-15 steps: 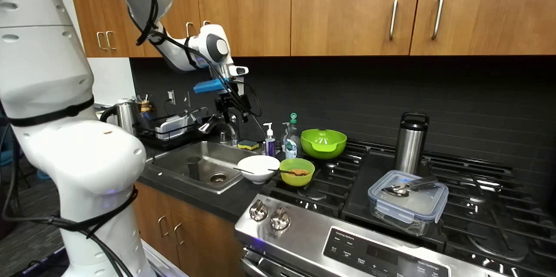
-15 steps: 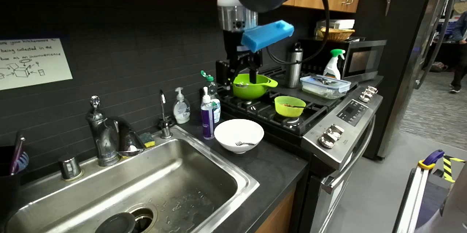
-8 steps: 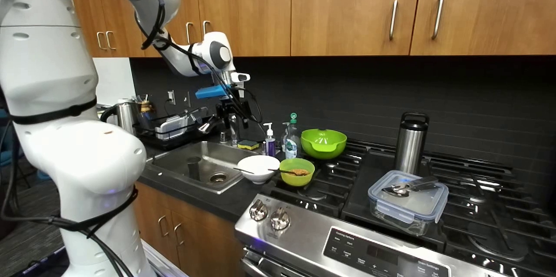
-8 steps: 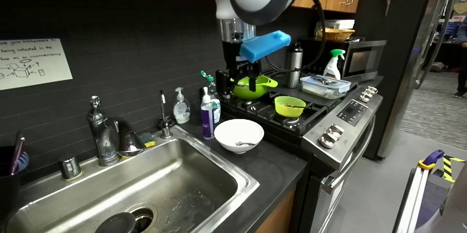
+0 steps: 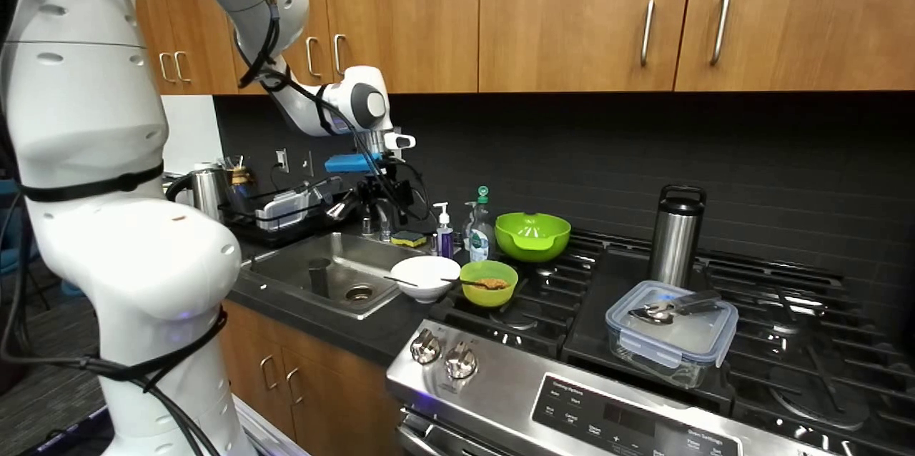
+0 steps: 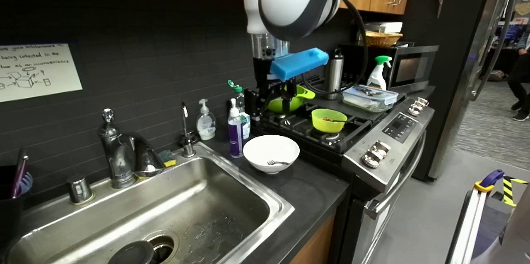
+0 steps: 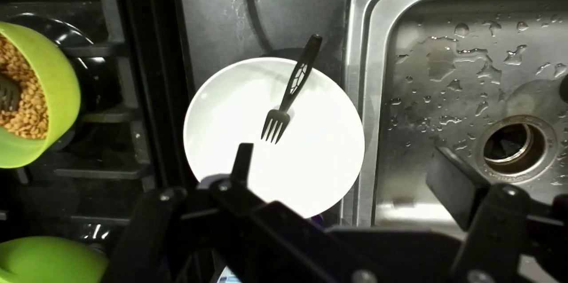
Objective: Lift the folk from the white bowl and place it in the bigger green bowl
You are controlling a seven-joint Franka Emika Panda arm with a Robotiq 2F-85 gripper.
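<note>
A dark fork (image 7: 293,85) lies in the white bowl (image 7: 324,141), tines down inside, handle over the rim. The bowl stands on the counter between sink and stove; it shows in both exterior views (image 5: 427,271) (image 6: 267,148). The bigger green bowl (image 5: 532,236) stands at the back of the stove; in an exterior view it is partly behind my gripper (image 6: 271,109), and its edge shows bottom left in the wrist view (image 7: 46,261). My gripper (image 7: 346,170) is open and empty, above the bowl, with one finger over its lower left and the other over the sink.
The smaller yellow-green bowl (image 7: 62,88) with brown grains and a dark utensil stands on the stove. Soap bottles (image 6: 236,131) stand behind the white bowl. The sink (image 6: 273,206) with its faucet (image 6: 120,160) is beside it. A lidded container (image 5: 672,334) and steel bottle (image 5: 673,241) stand farther along.
My gripper has moved down, lower toward the white bowl. It stays open. The fork and the bowls have not moved.
</note>
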